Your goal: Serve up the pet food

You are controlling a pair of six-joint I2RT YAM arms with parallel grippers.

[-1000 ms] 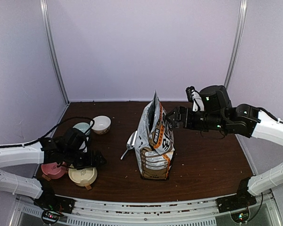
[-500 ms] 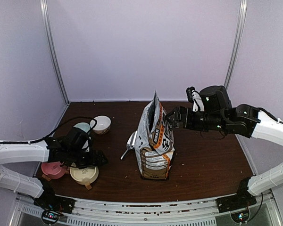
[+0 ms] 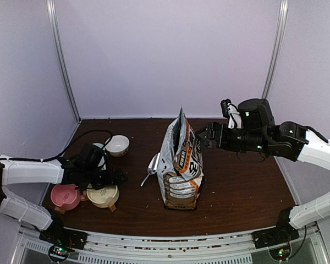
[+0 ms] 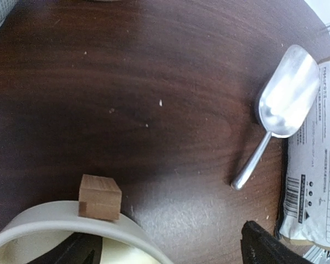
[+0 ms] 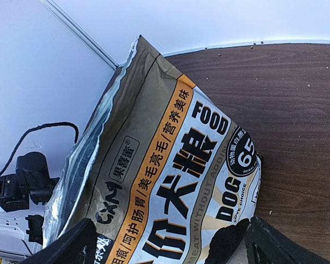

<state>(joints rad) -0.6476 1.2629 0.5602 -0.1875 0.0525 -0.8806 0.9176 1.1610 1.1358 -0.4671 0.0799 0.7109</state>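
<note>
The pet food itself is hidden. An orange, black and white printed foil bag (image 3: 181,165) (image 5: 170,165) stands upright mid-table with its top open. My right gripper (image 3: 207,135) (image 5: 170,234) hovers open just right of the bag's upper part, the printed face filling the space ahead of its jaws. My left gripper (image 3: 114,179) (image 4: 170,247) is open and low over the table, one finger inside a cream bowl (image 3: 103,195) (image 4: 60,223) and the other outside its rim. A metal scoop (image 3: 152,165) (image 4: 283,99) lies empty, left of the bag.
A pink bowl (image 3: 64,196) sits left of the cream one, whose rim carries a wooden tab (image 4: 100,197). A white bowl (image 3: 118,144) and a pale green one (image 3: 94,148) stand further back. Crumbs dot the brown table (image 3: 236,192). Purple walls close in three sides.
The cream bowl has slid right and away from the front edge with my left gripper. My right gripper has stayed to the right of the bag.
</note>
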